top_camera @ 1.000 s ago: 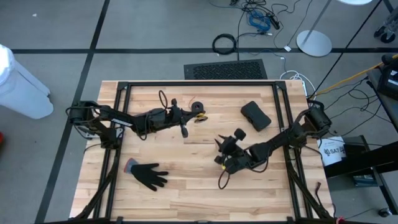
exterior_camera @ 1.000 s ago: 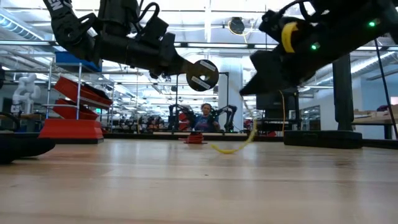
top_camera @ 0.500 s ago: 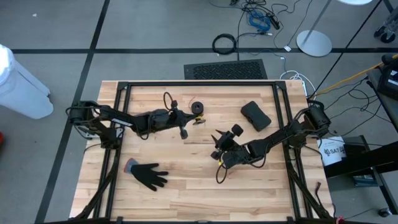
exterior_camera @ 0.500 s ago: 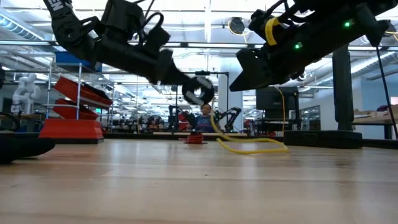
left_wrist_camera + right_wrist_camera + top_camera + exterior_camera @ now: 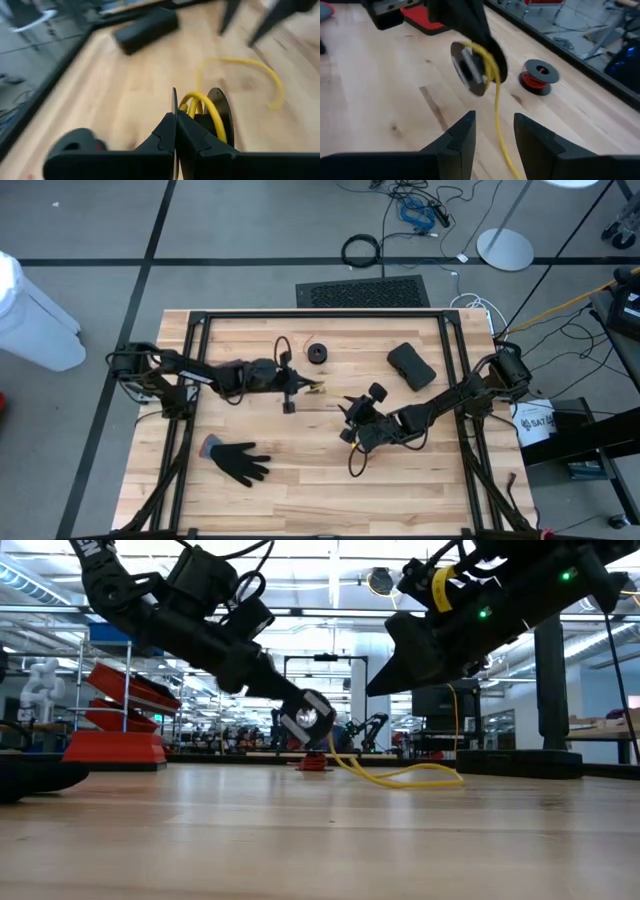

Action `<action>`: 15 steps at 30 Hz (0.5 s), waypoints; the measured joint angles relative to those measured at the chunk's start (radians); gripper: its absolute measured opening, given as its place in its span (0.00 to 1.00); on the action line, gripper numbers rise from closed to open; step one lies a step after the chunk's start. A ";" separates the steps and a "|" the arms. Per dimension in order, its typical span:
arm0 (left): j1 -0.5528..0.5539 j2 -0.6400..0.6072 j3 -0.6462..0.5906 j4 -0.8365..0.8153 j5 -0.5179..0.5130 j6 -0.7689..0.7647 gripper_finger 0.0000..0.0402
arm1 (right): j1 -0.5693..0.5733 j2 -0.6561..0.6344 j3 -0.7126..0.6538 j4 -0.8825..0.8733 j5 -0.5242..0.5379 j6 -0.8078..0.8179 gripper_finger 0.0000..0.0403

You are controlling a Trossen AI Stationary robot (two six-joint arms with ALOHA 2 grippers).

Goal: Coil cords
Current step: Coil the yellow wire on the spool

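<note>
Your left jaws [image 5: 290,388] hang just above the middle of the worktop [image 5: 320,480], pressed together on a small spool [image 5: 216,114] wound with the yellow-orange cord [image 5: 400,776]; the left wrist view shows the two fingers [image 5: 167,137] meeting edge to edge at the spool's flange. From the spool the cord's free length drops to the wood and lies in a loose curve toward your right arm. Your right jaws [image 5: 493,132] stand parted, with the cord running down between the fingers and neither one touching it. In the high view this gripper sits right of centre, close beside the left one.

Around the pair: a second, dark spool [image 5: 318,354] with a red core rests on the wood on the far side of the left gripper. A black pouch [image 5: 411,366] lies toward the far right. A black glove [image 5: 238,461] lies near the front left, well apart from both arms. A person [image 5: 338,730] shows in the room beyond the worktop.
</note>
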 joint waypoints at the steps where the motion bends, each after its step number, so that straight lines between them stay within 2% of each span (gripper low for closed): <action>1: -0.008 0.000 0.000 -0.007 0.003 0.013 0.02 | -0.004 0.000 0.000 0.005 -0.013 -0.003 0.30; 8: -0.024 0.000 0.000 -0.017 -0.020 0.022 0.04 | -0.021 0.000 0.000 0.009 -0.076 0.001 0.30; 15: -0.024 0.000 0.000 -0.085 0.007 0.044 0.20 | -0.024 0.000 0.000 0.011 -0.105 0.015 0.30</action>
